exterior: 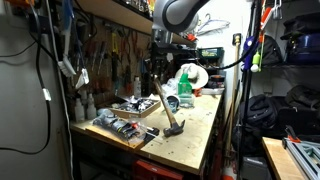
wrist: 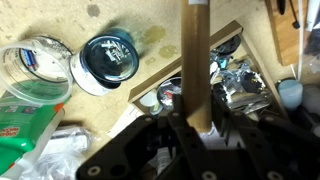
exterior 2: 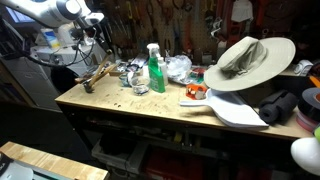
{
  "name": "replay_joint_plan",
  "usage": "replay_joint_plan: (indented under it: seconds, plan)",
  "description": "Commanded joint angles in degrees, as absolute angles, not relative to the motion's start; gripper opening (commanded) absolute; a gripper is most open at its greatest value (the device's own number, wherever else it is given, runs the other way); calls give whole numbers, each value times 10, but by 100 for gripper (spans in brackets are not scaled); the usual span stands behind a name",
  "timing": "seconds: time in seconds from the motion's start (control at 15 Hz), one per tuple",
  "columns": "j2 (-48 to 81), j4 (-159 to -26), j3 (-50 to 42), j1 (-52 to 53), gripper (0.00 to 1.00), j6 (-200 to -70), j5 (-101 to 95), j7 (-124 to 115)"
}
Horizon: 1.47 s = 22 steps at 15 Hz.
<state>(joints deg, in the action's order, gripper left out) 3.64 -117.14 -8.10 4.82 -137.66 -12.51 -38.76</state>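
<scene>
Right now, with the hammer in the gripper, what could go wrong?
The gripper holds the hammer high on its handle, far from the heavy head, so it may pivot or slip out. The tilted hammer is close to the tray of metal parts; a swing could scatter them. The spray bottle on the same bench could get tipped.

- The workshop is dim in both exterior views; the left side, around the cables [exterior: 45, 60], sinks into shadow.
- Overhead light falls on the counter [exterior: 195, 125], and the far wall [exterior: 225, 25] glares white.
- In the wrist view the tool [wrist: 195, 150] and the hammer handle [wrist: 197, 60] it clamps are fairly sharp.
- Everything looks grainy.
</scene>
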Motion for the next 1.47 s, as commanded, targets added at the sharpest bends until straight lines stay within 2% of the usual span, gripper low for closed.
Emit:
replay_joint_plan:
  seconds: [0.0,0.8,1.4]
  plan:
    - [-3,-1194,-63,24,8,-1363,-142,-415]
    - [-21,-1172,-40,-4,8,-1355,-162,-600]
    - [-35,-1162,7,6,8,-1303,-204,-767]
